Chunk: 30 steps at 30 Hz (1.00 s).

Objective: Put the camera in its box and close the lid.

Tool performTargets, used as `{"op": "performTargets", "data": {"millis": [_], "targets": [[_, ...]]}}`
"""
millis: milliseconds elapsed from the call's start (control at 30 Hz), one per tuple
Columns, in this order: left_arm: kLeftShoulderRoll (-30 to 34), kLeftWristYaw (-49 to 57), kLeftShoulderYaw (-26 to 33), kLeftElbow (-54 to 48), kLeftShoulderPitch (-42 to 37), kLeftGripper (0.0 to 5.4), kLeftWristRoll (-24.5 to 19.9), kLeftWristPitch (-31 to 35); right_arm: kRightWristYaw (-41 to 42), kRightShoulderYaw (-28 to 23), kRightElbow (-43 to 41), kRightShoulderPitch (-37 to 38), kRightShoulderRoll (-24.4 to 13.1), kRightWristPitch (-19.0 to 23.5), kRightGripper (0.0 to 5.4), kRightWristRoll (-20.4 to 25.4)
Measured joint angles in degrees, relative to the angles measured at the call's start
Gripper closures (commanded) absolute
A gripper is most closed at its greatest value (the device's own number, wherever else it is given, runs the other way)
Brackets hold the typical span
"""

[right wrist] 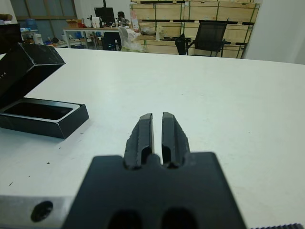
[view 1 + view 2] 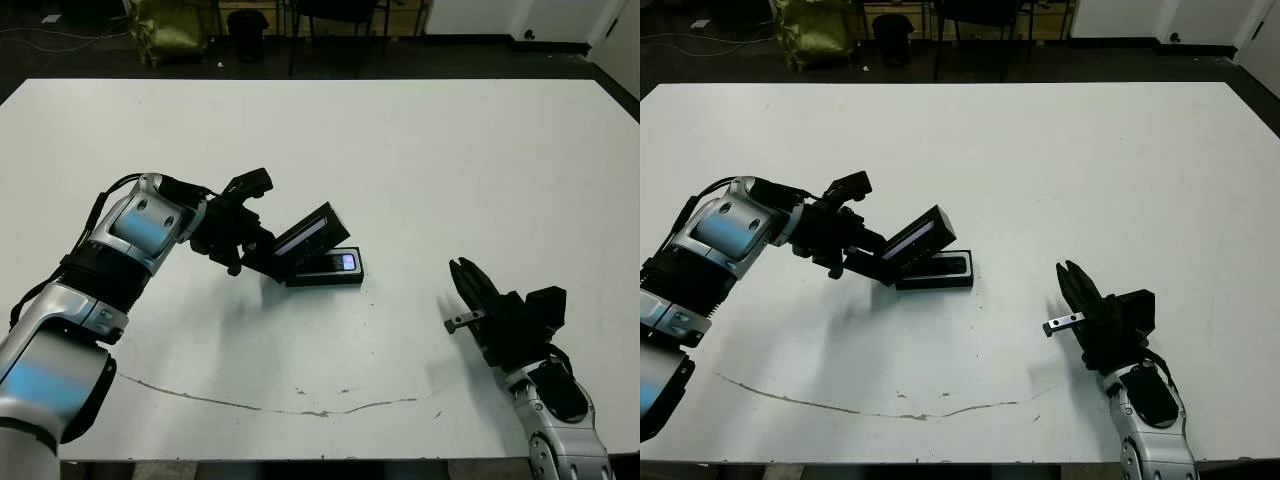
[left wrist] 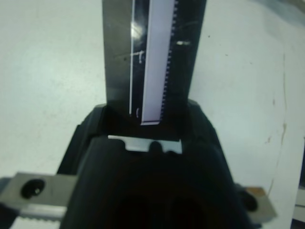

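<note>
Above the box [image 2: 325, 270], the left hand [image 2: 245, 245] clamps the tilted lid [image 2: 303, 238]; the right hand [image 2: 470, 290] rests closed, empty.

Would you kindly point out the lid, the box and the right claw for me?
lid [image 2: 305, 238]: left eye view, on its glossy window strip.
box [image 1: 66, 125]: right wrist view, on its black outer wall.
right claw [image 1: 157, 128]: right wrist view, midway between its fingertips.

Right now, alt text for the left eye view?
The left gripper holds the lid tilted over the box on the white table. The right gripper rests apart from them, fingers shut, holding nothing.
</note>
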Motion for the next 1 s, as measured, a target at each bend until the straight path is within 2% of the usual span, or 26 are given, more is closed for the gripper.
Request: {"op": "performTargets", "data": {"millis": [367,1000], "targets": [[-1.62,-0.86,-1.11,4.36,-0.45,3.19,2.65,-8.08,0.60,-0.03,1.30,-0.02,0.03,-0.47,5.40,0.50],[-2.98,-2.43,-1.02,7.47,-1.26,3.19,4.34,-11.75,1.00,-0.01,1.36,-0.01,0.07,-0.44,5.40,1.53]]}}
